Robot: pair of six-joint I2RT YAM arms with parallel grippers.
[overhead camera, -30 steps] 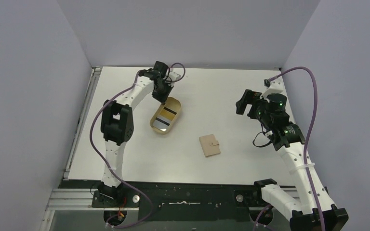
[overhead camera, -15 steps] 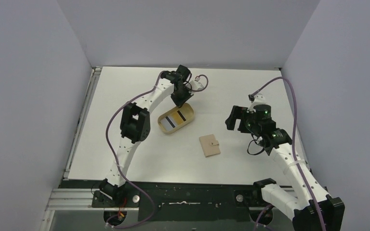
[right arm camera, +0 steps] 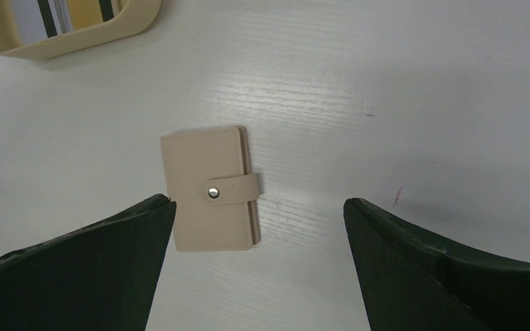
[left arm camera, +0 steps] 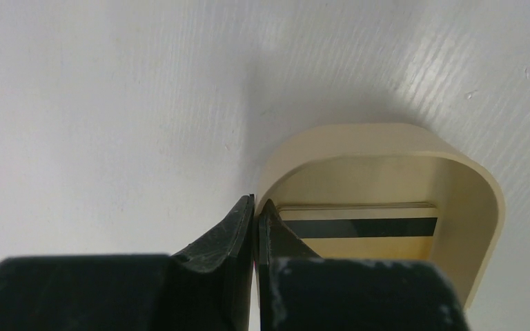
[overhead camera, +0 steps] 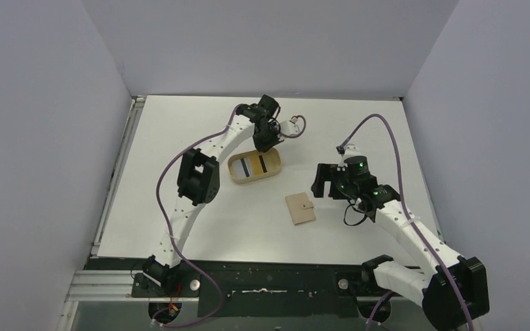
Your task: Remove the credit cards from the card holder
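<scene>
The tan card holder (overhead camera: 300, 208) lies flat on the white table, folded, with its strap snapped shut (right arm camera: 210, 187). My right gripper (overhead camera: 322, 183) hovers just right of it and above it, open wide (right arm camera: 259, 201), holding nothing. Credit cards (overhead camera: 255, 166) with dark stripes lie inside an oval tan tray (overhead camera: 233, 172). One card's black stripe (left arm camera: 366, 227) shows in the left wrist view. My left gripper (overhead camera: 266, 143) is shut on the tray's far rim, one finger inside the wall and one outside (left arm camera: 255, 201).
The tray's raised wall (left arm camera: 483, 193) curves round the cards, and its corner (right arm camera: 76, 45) shows at the top left of the right wrist view. Pale grey walls close in the table on three sides. A metal rail (overhead camera: 114, 186) runs along the left edge.
The left gripper has dragged the tray to the right and turned it. The right arm has swung left and nearer, towards the card holder, which has not moved.
</scene>
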